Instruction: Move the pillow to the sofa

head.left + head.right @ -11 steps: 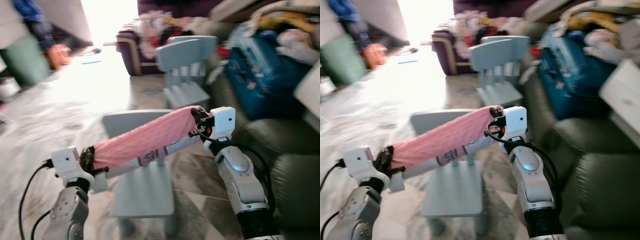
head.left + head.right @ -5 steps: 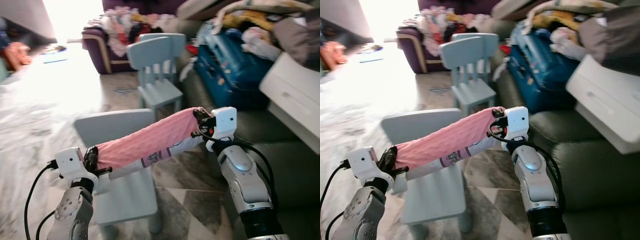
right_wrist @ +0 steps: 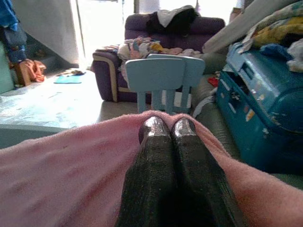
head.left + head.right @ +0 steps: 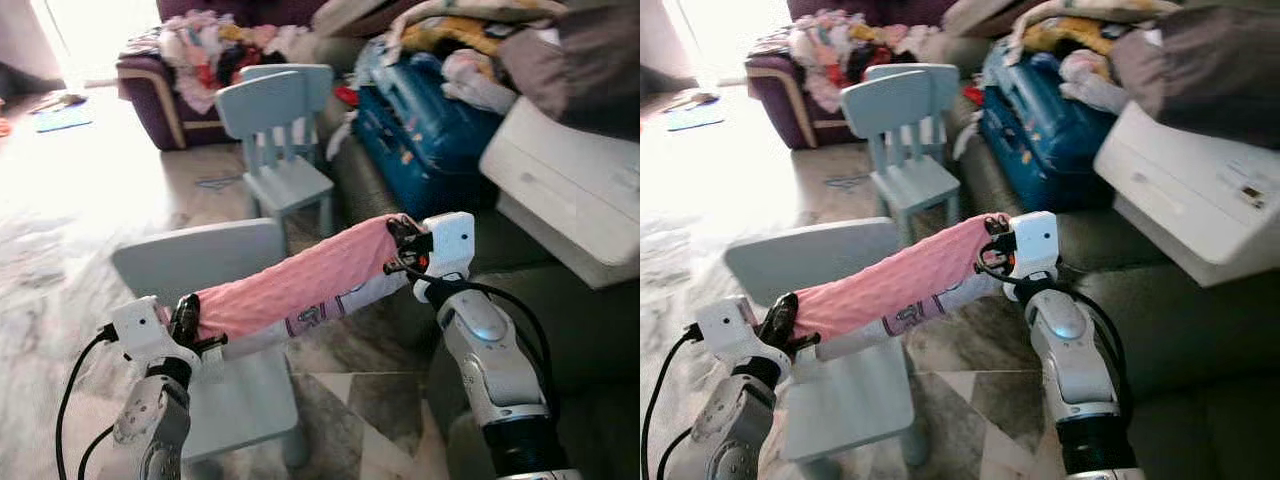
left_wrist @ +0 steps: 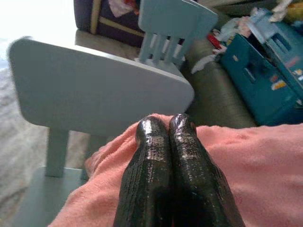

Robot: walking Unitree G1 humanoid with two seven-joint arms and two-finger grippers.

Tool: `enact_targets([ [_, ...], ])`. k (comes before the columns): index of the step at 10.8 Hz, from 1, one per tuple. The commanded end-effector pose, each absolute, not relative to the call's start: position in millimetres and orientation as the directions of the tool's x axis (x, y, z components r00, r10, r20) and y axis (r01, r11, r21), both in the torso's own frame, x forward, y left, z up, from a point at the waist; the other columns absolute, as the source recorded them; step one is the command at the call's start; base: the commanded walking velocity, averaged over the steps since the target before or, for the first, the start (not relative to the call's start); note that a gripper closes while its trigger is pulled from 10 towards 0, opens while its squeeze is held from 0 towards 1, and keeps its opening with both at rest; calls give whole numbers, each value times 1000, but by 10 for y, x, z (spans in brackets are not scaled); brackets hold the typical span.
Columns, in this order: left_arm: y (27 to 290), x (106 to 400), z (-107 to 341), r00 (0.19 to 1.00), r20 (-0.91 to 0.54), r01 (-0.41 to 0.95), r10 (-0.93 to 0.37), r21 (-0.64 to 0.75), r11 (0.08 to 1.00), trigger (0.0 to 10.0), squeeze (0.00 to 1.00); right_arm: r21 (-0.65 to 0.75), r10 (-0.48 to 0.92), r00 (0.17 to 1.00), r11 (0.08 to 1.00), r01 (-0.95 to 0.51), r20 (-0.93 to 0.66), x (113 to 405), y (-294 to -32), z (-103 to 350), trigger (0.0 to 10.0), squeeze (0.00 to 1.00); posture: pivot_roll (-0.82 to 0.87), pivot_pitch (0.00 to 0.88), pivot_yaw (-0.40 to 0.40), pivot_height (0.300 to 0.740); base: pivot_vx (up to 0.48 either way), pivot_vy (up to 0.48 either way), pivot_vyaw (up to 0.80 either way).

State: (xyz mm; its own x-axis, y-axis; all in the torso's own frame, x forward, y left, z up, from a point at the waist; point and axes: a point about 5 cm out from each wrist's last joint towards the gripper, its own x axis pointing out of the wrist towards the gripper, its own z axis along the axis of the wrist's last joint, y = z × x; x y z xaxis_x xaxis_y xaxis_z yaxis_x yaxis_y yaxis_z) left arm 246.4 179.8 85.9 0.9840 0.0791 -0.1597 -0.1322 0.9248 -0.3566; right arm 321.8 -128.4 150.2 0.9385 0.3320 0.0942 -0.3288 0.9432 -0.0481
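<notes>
A long pink pillow (image 4: 300,280) with a white printed underside hangs in the air between my two arms. My left gripper (image 4: 185,318) is shut on its near left end, the black fingers (image 5: 163,161) pressed together on the pink fabric. At the far right end my right gripper (image 4: 398,238) is shut on the pillow too, its fingers (image 3: 165,146) lying on the cloth. The dark green sofa (image 4: 590,350) stands to my right, its seat cushion just beyond my right arm.
A pale blue child's chair (image 4: 215,300) stands right under the pillow, a second one (image 4: 275,130) farther back. On the sofa lie a white box (image 4: 570,190), a blue suitcase (image 4: 420,120) and heaped clothes. A purple armchair (image 4: 170,70) with laundry stands behind.
The whole view has swung to the right, bringing the sofa and white box further into sight. Both grippers hold the pillow in the same pose as before.
</notes>
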Motion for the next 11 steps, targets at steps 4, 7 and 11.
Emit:
enact_targets([
  [4, 1760, 2441, 898, 988, -145, -108, 57, -374, 921, 10000, 0, -56, 339, 934, 941, -334, 111, 3207, -1297, 1575, 10000, 0, -195, 104, 45, 740, 0, 0, -800],
  [7, 1747, 2431, 897, 988, -148, -101, 48, -376, 921, 10000, 0, -57, 341, 934, 940, -337, 106, 3205, -1291, 1583, 10000, 0, -197, 112, 45, 740, 0, 0, -800],
  [11, 1731, 2432, 893, 987, -154, -93, 37, -379, 921, 10000, 0, -61, 344, 933, 939, -340, 107, 3198, -1292, 1586, 10000, 0, -200, 112, 46, 740, 0, 0, -800],
])
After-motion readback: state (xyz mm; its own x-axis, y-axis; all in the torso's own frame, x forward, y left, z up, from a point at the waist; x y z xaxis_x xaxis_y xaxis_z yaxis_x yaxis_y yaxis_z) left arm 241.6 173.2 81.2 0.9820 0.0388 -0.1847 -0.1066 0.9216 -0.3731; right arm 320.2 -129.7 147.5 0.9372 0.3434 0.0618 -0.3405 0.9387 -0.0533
